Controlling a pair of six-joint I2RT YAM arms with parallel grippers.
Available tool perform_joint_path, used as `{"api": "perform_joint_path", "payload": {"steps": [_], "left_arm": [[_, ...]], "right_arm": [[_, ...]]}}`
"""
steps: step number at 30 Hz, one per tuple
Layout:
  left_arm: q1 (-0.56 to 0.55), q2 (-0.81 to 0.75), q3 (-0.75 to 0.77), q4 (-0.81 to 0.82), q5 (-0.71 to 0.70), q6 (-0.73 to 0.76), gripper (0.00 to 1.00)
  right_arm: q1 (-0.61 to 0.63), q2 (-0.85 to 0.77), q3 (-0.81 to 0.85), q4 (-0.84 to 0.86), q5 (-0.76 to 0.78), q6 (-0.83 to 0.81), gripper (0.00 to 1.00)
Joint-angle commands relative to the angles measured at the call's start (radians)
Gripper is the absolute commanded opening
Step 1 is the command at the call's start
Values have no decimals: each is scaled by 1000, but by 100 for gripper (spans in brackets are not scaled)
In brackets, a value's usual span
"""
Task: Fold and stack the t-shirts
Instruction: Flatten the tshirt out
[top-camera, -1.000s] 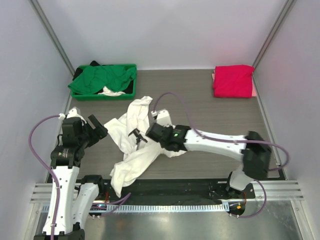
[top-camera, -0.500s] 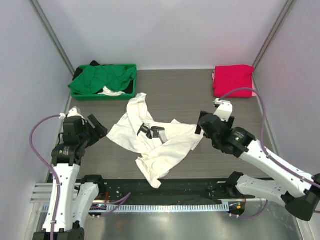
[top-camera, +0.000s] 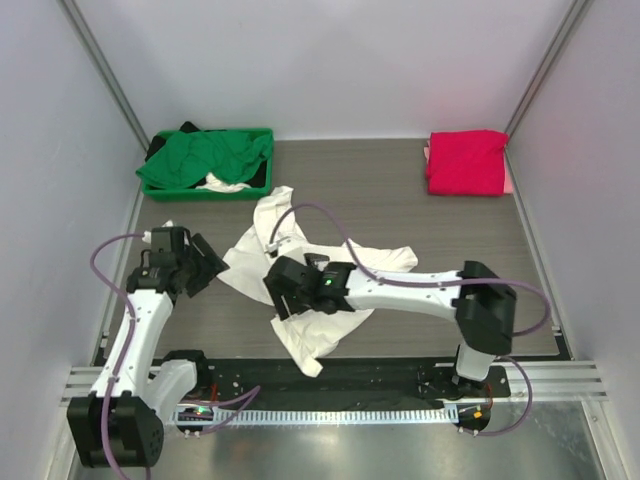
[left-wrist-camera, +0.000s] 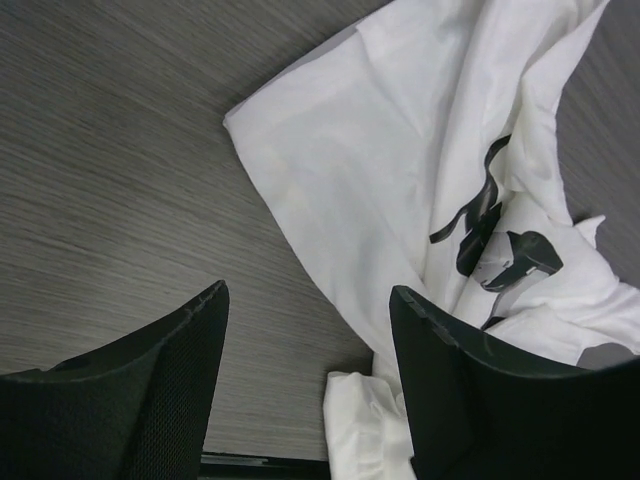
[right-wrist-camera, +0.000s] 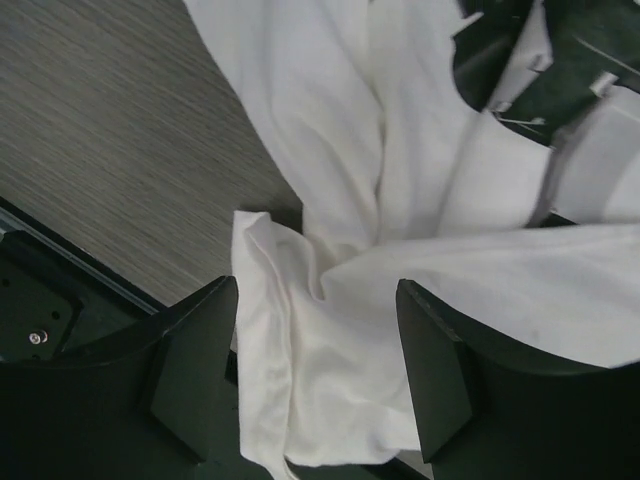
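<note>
Your white t-shirt (top-camera: 315, 340) lies crumpled mid-surface (top-camera: 400, 200), so it likely needs spreading before any fold. Your right gripper (right-wrist-camera: 318, 290) hangs over its bunched folds, jaws apart and empty, probably seeking an edge. Your left gripper (left-wrist-camera: 306, 300), also parted and empty, hovers at the shirt's left corner. The pink-red tee (top-camera: 465, 160) sits folded far right, and the green bin (top-camera: 205, 191) is well apart.

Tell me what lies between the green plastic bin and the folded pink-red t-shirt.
Only bare dark wood-grain tabletop, seen in the top view; the green plastic bin and folded pink-red t-shirt stand apart.
</note>
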Motion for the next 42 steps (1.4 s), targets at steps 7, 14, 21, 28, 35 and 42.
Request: {"api": "perform_joint_path", "payload": {"steps": [7,14,21,28,35,42], "left_arm": [[1,-148,27,22,-82,-14,70],[1,-139,28,25,-82,-10,70],[-1,-148,25,25,-82,-10,70],[1,-147,22,23,-119,-19,70],[1,-137,4,34,-154,-43,69],[1,-69,-128,199,-114,-116,64]], "right_arm": [[40,236,206,40,-124,-118,64],[50,308,206,38,-142,-104,57],[51,325,209,40,-125,-99,20],[36,175,246,-124,71,-104,1],[-45,-243,190,-373,373,-9,1],[-144,-696,1,-526,478,189,1]]}}
